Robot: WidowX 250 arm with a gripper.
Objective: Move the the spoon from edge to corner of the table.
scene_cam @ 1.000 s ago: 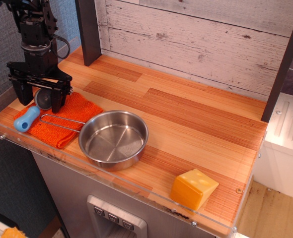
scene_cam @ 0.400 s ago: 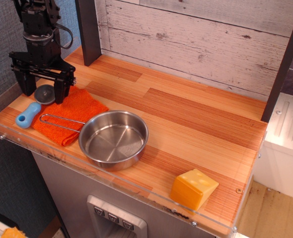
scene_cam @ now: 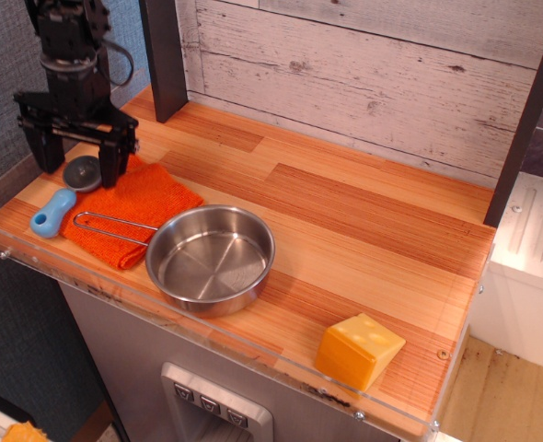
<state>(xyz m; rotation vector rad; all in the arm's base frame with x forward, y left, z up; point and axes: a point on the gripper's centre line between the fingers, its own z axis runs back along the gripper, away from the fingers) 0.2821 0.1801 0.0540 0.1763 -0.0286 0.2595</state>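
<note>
Spoon, light-blue-handled with grey metal bowl (scene_cam: 66, 193), lies at the wooden counter's (scene_cam: 363, 221) left edge; black hand (scene_cam: 76, 158) spread above it — could snag the orange cloth (scene_cam: 129, 214).

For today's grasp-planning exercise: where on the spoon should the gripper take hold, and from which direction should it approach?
Grip the spoon by its chunky light-blue handle, coming from above. The spoon lies flat on the table, partly beside the orange cloth, so the handle's narrow middle gives both fingers a side to press. The open gripper hangs over the round grey bowl, which is flatter and likely harder to pinch.
</note>
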